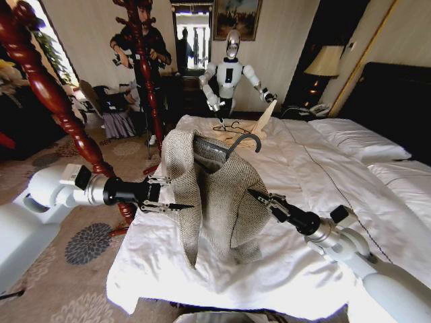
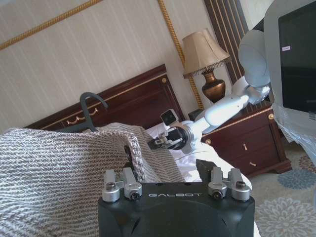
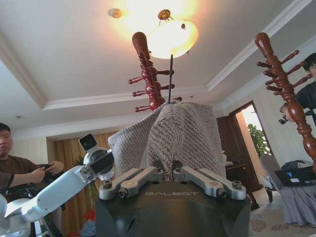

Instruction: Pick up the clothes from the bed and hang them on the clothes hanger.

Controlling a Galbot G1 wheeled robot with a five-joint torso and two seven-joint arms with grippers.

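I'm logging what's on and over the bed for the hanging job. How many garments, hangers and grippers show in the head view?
Garments: 2, the grey-beige cardigan and a pale cream garment.
Hangers: 2, the black hanger in the cardigan and another black hanger.
Grippers: 4, left gripper and right gripper, and the other robot's two.
Total: 8.

Glaring ceiling lamp overexposes the right wrist view; head view edges bend.

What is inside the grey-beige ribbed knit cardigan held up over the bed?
The thin black hanger: its curved hook and part of one arm stick out at the neckline of the grey-beige ribbed knit cardigan. The rest of the hanger is hidden by the knit.
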